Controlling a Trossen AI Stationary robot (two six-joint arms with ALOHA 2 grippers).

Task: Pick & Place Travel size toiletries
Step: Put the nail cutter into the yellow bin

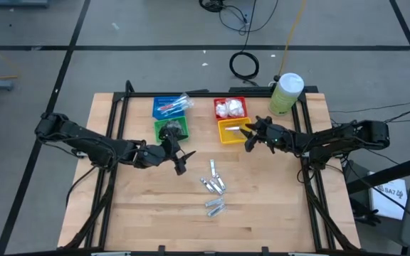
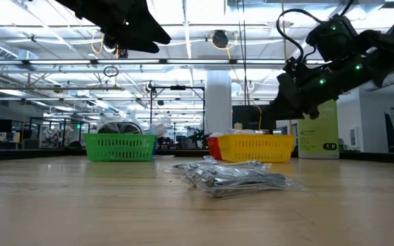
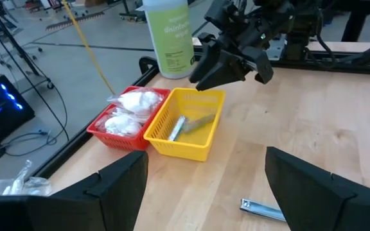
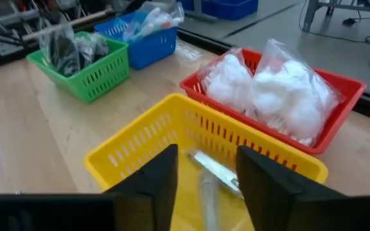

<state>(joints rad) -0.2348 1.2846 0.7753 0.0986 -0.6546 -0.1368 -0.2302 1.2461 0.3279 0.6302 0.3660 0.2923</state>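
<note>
The right pincer (image 1: pixel 250 137) hangs over the yellow basket (image 1: pixel 230 132), fingers apart, a silver nail clipper lying inside. More nail clippers lie mid-bench (image 1: pixel 276 206), open wood around them. The left pincer (image 1: pixel 177 156), jaws apart and empty, waits beside the green basket (image 1: pixel 171 128). The bottle's (image 3: pixel 168 35) label is partly readable.

Silver nail clippers lie clustered mid-table.
</note>
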